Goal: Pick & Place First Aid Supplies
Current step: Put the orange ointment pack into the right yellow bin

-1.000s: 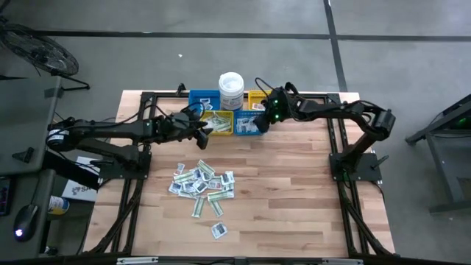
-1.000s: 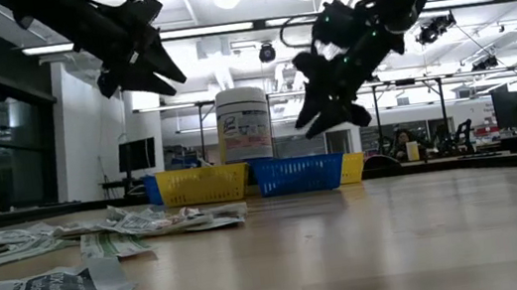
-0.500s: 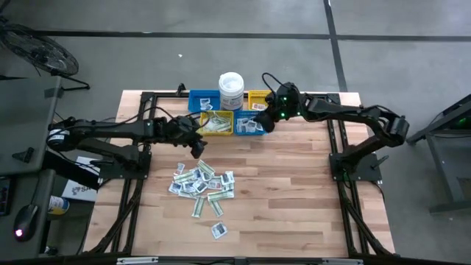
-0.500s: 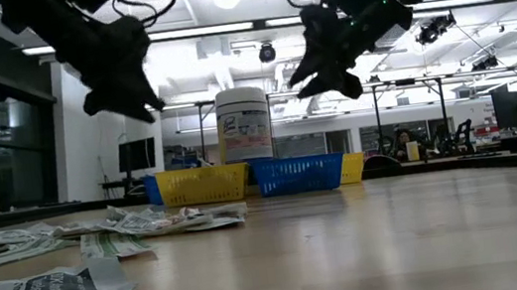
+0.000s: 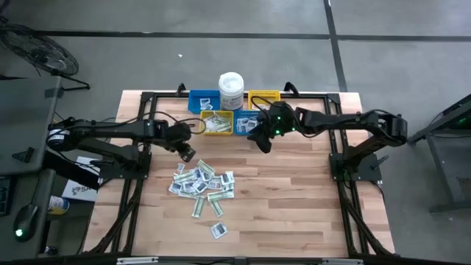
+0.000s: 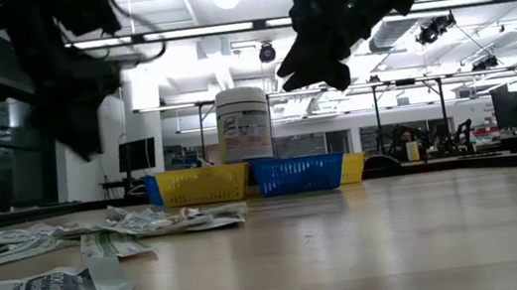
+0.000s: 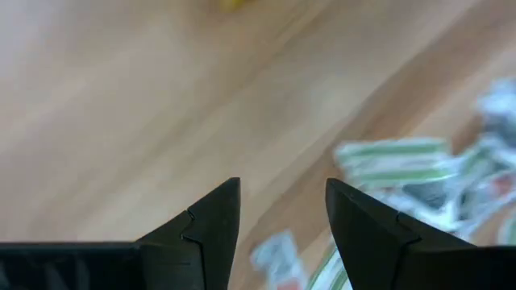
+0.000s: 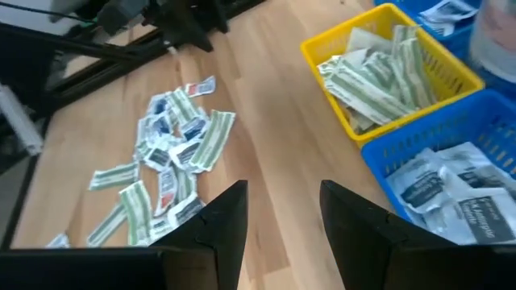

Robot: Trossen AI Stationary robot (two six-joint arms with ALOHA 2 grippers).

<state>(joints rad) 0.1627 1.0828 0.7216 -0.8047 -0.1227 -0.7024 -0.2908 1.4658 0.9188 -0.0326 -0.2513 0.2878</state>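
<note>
Dozens of packets lie just beside the empty, part-open left tool.

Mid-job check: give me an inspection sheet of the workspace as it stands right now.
Surface: wooden table, bare across its right half.
Job's things: loose packets piled left of centre; one stray packet nearer the front edge; green strips in the yellow bin, white squares in the blue bin.
Clutter: white tub among the bins at the back edge.
Grippers: left gripper above the table beside the pile, jaws open, empty; right gripper in front of the bins, jaws open, empty.
Cables: one looped above the right arm in the low view.
Surroundings: grey floor, workshop room behind.
</note>
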